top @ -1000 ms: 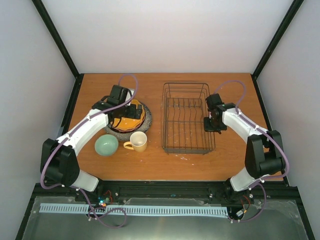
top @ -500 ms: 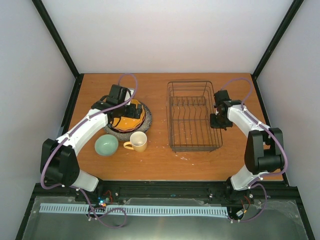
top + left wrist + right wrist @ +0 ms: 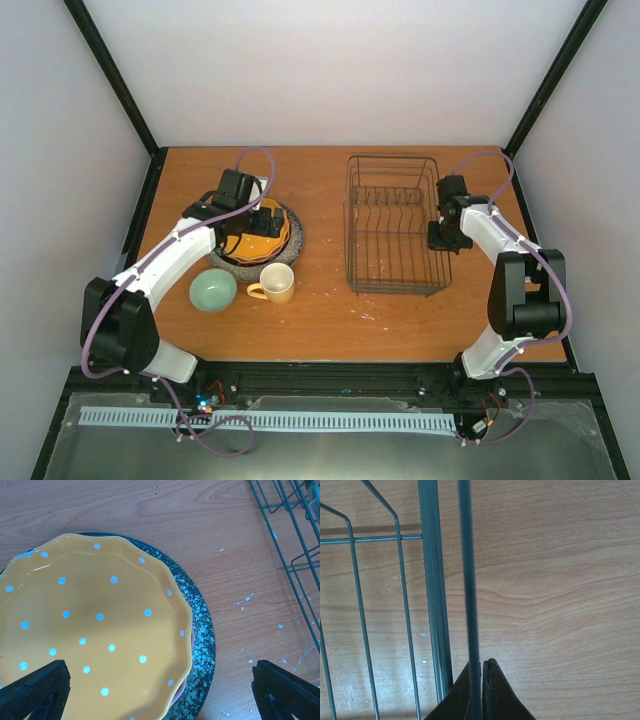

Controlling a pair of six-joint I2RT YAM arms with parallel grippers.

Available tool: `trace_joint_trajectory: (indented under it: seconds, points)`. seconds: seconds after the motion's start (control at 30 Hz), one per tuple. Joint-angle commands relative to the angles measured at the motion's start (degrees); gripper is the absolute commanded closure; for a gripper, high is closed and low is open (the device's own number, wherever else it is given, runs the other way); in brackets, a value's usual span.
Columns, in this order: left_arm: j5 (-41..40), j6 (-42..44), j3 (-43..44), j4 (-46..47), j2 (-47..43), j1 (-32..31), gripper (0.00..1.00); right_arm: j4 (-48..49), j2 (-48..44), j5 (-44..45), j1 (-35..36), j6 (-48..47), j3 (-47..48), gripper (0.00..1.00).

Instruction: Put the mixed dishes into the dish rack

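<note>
The black wire dish rack (image 3: 396, 225) stands at the right of the table. My right gripper (image 3: 444, 236) is shut on the rack's right rim wire (image 3: 469, 605). My left gripper (image 3: 252, 222) is open, hovering over the orange white-dotted scalloped plate (image 3: 90, 630), which lies stacked on the large grey speckled plate (image 3: 202, 635). A thin pale edge shows between them; the dark-rimmed plate is otherwise hidden. The yellow mug (image 3: 276, 284) and the pale green bowl (image 3: 213, 290) stand in front of the stack.
The rack's corner shows at the right of the left wrist view (image 3: 295, 545). Black frame posts and white walls enclose the table. Bare wood lies between the plate stack and the rack.
My right gripper has dragged the dish rack to the right and slightly back across the table. The left arm and the dishes have not moved.
</note>
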Motion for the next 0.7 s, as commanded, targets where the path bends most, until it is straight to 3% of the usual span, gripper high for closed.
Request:
trace_joint_trajectory:
  seconds: [0.0, 0.07, 0.17, 0.23, 0.4, 0.5, 0.67]
  points:
    - [-0.9, 1.1, 1.8, -0.4, -0.6, 0.4, 0.00, 2.3, 0.9, 1.8, -1.7, 1.1, 1.0, 0.97]
    - [-0.9, 1.1, 2.0, -0.7, -0.7, 0.4, 0.00, 2.0, 1.0, 2.1, -1.7, 1.5, 1.3, 0.88]
    - [-0.5, 1.1, 2.1, -1.0, -1.0, 0.4, 0.00, 1.7, 0.9, 2.4, -1.7, 2.2, 1.6, 0.53]
    - [-0.5, 1.1, 1.9, -1.2, -1.5, 0.4, 0.00, 1.9, 0.5, 2.2, -1.7, 2.4, 1.6, 0.40]
    - [-1.5, 3.5, 1.5, -3.2, -3.1, 0.5, 0.00, 1.3, -2.7, 3.4, -1.7, 3.4, 1.9, 0.36]
    - [-1.0, 7.2, 0.4, -4.4, -5.2, 0.5, 0.03, 0.6, -7.7, 4.9, -1.7, 4.6, 1.8, 0.29]
    - [6.7, 13.0, -2.8, -4.2, -11.1, 0.5, 0.09, -2.8, -18.3, 8.3, -1.7, 6.5, 2.8, 0.23]
